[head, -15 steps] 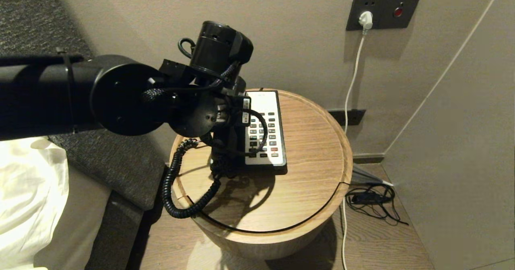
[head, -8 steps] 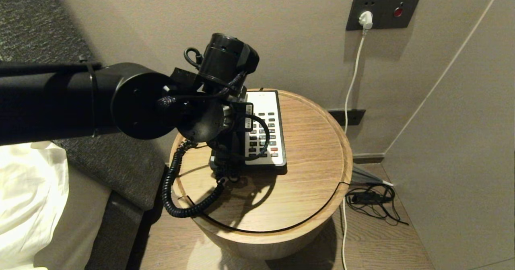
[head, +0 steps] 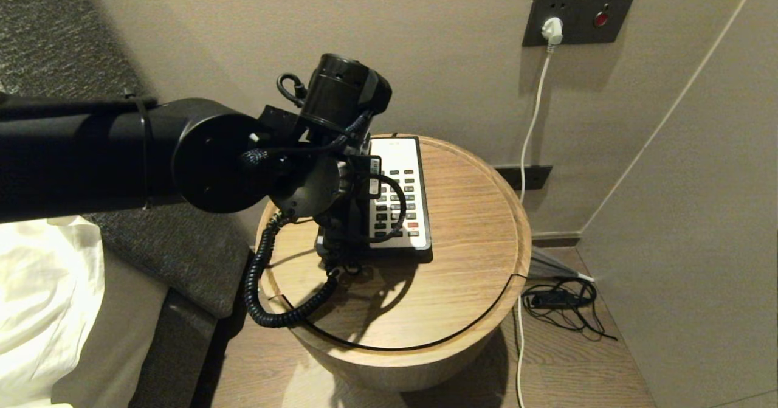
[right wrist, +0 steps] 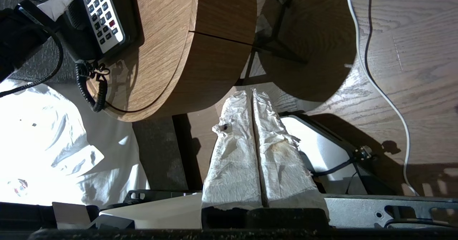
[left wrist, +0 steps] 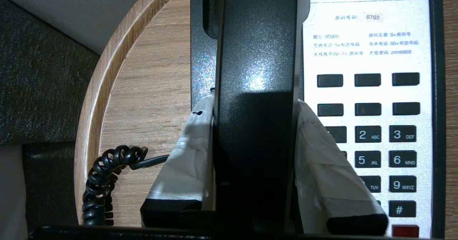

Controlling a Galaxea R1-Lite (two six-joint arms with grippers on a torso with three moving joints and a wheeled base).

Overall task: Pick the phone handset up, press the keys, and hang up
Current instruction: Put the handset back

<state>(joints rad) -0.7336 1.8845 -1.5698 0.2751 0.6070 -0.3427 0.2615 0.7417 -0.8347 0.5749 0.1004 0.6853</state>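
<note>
The glossy black phone handset (left wrist: 256, 54) lies lengthwise over the left side of the black-and-white phone base (head: 401, 152). I cannot tell whether it rests in the cradle. My left gripper (left wrist: 254, 104) is shut on the handset's middle, with its taped fingers (left wrist: 189, 154) against both sides. In the head view the left wrist (head: 346, 207) hides most of the handset. The keys (left wrist: 368, 136) are bare beside it and also show in the head view (head: 398, 204). The coiled cord (head: 255, 286) loops off the table's left edge. My right gripper (right wrist: 251, 91) is shut and empty, raised above the table's height, off to its side.
The phone stands on a round wooden side table (head: 462, 262). A wall plate with a red button (head: 600, 17) and a white plug (head: 552, 30) is behind it, and its cable runs down to the floor. Black cables (head: 559, 301) lie at the right. White bedding (head: 36, 298) is at the left.
My left arm has come down with the handset, bringing it lower over the base. It has barely moved in the last half second.
</note>
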